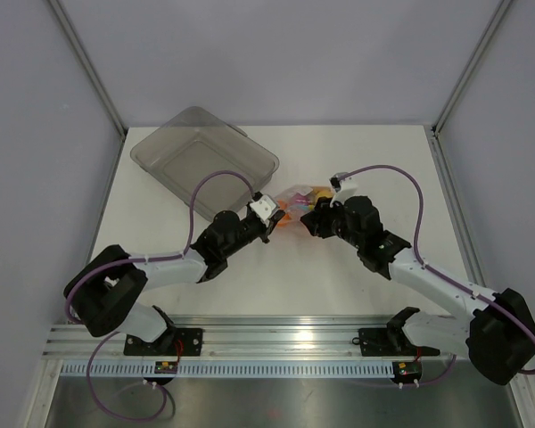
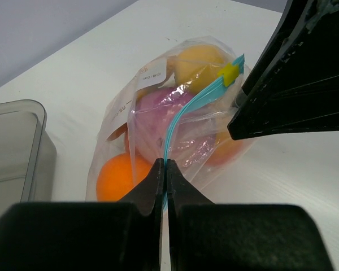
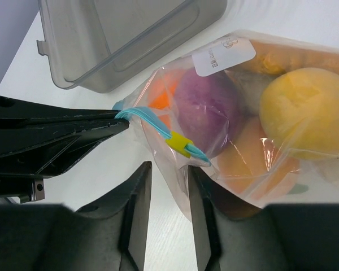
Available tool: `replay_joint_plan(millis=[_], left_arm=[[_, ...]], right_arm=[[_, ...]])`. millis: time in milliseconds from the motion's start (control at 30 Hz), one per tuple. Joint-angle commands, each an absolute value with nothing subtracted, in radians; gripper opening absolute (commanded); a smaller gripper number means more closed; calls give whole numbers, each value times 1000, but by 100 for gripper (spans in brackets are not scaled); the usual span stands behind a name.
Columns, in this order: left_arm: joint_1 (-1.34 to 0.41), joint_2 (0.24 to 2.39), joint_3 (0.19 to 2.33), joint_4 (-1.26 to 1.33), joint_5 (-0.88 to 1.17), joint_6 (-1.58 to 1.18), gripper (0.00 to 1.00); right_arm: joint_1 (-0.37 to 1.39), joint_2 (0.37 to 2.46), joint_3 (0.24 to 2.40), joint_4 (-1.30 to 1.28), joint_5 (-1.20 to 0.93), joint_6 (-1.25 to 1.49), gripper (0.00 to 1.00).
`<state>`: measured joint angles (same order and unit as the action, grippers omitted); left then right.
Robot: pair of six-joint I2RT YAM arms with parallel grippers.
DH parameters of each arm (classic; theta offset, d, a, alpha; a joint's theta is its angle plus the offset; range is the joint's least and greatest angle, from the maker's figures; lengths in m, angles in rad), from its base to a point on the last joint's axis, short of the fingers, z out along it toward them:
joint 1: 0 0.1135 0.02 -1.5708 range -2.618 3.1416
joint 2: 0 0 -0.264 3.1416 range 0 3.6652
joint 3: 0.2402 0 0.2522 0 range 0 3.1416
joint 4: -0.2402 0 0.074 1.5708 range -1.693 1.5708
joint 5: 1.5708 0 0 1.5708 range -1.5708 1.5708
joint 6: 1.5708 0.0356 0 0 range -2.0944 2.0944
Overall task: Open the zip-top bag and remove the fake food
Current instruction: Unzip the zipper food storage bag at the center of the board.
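Observation:
The zip-top bag (image 1: 300, 197) is held up by its zip end in the middle of the table, clear plastic with a teal zip strip (image 2: 183, 110) and a yellow slider (image 3: 179, 144). Through it shows the fake food: an orange ball (image 2: 116, 178), a purple piece (image 3: 206, 107) and a yellow-orange fruit (image 3: 299, 107). My left gripper (image 2: 165, 167) is shut on the end of the zip strip. My right gripper (image 3: 168, 175) stands open just below the slider, with a loose fold of the bag's plastic hanging between its jaws. In the top view the two grippers (image 1: 269, 214) (image 1: 314, 217) face each other across the bag.
A grey translucent tray (image 1: 203, 156) sits at the back left, close behind the bag; its wall (image 2: 37, 152) shows at the left of the left wrist view. The right gripper's dark fingers (image 2: 294, 84) fill the upper right of that view.

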<state>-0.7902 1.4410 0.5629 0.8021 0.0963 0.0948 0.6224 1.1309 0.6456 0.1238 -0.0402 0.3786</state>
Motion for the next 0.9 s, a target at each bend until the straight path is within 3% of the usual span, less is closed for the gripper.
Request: replay_joint_plan(millis=[0, 200, 567, 867], left_arm=[[-790, 1398, 583, 856, 66, 81, 0], [-790, 1348, 558, 856, 5, 60, 0], [-790, 1315, 534, 864, -75, 55, 0], [-788, 1302, 523, 867, -72, 51, 0]], right_arm=[[635, 1078, 690, 135, -6, 342, 41], [635, 1010, 661, 173, 31, 267, 56], [635, 966, 565, 330, 3, 80, 68], [635, 1052, 594, 370, -109, 55, 66]])
